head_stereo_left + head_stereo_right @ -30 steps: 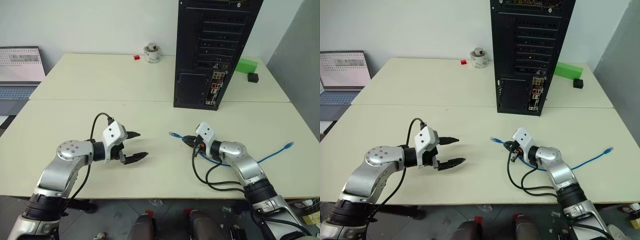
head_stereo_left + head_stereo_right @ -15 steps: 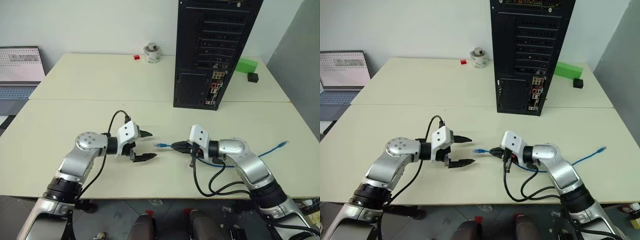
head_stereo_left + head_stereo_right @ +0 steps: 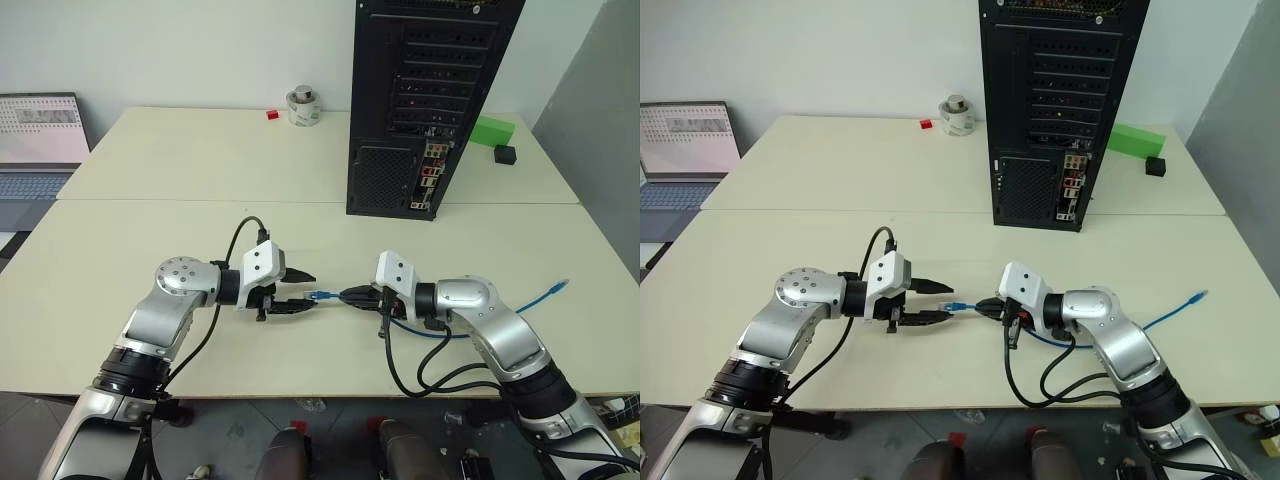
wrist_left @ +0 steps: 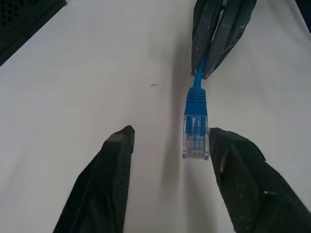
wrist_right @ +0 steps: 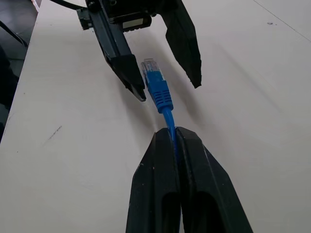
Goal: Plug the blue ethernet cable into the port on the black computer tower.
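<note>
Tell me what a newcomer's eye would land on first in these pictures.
First, the two tools meeting low over the near table: the right tool is shut on the blue ethernet cable, offering its clear plug between the open fingers of the left tool. Next, the black computer tower standing upright at the far side, its back facing the robot.

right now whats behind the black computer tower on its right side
A green block pokes out from behind the black computer tower, with a small black box beside it on the table. The tower covers the rest of the block.
</note>
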You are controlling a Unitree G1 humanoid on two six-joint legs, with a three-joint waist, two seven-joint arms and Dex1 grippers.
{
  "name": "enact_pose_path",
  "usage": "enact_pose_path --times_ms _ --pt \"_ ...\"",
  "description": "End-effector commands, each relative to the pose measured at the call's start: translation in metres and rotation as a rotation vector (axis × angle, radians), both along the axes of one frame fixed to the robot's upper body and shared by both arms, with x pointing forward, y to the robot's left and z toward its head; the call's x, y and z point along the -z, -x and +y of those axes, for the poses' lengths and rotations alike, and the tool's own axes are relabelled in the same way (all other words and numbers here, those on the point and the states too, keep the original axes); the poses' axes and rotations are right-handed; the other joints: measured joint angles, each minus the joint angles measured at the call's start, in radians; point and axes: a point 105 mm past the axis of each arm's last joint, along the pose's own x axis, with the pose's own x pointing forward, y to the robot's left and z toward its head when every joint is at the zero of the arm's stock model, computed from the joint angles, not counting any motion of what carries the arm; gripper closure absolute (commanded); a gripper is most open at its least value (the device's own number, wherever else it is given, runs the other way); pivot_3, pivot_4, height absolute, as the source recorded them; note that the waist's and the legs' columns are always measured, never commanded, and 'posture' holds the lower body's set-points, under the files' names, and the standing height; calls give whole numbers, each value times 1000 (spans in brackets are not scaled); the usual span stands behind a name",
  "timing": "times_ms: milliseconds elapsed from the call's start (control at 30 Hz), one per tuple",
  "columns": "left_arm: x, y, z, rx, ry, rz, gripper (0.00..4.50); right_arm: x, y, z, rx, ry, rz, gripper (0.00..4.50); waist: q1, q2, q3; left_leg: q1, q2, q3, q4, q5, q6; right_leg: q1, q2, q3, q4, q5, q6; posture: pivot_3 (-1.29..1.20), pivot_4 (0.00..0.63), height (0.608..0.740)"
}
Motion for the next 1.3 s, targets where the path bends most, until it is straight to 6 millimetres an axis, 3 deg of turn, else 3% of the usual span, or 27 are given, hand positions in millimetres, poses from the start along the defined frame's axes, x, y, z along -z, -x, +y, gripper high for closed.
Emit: enact_pose_path --times_ms 33,267,467,633,667,900,1300 --pt "-5 -1 -5 23 2 -31 2933 -12 6 5 -43 -21 -36 4500 0 0 0 0 0 0 0 0 0 0 0 0 0 0 0 0 150 740" --pt "-3 -2 -7 13 3 -48 4402 -13 6 5 -50 -8 -51 4500 0 0 0 0 0 0 0 0 0 0 0 0 0 0 0 0 150 740" --pt "-2 -2 -6 11 1 -52 4454 -13 4 4 -50 1 -63 4500 0 0 0 0 0 0 0 0 0 0 0 0 0 0 0 0 150 740" --pt "5 -2 8 -26 -29 -18 4454 -14 0 1 -30 3 -83 4500 0 0 0 0 0 0 0 0 0 0 0 0 0 0 0 0 150 740" --pt "6 -1 10 -30 -30 -8 4082 -14 -1 0 -25 4 -88 4500 0 0 0 0 0 0 0 0 0 0 0 0 0 0 0 0 150 740" --pt "0 1 7 -6 18 -20 2690 -13 -3 0 -38 33 -119 4500 0 0 0 0 0 0 0 0 0 0 0 0 0 0 0 0 150 740" --pt "-6 3 -8 64 15 -59 2690 -8 -3 0 -76 98 -162 4500 0 0 0 0 0 0 0 0 0 0 0 0 0 0 0 0 150 740"
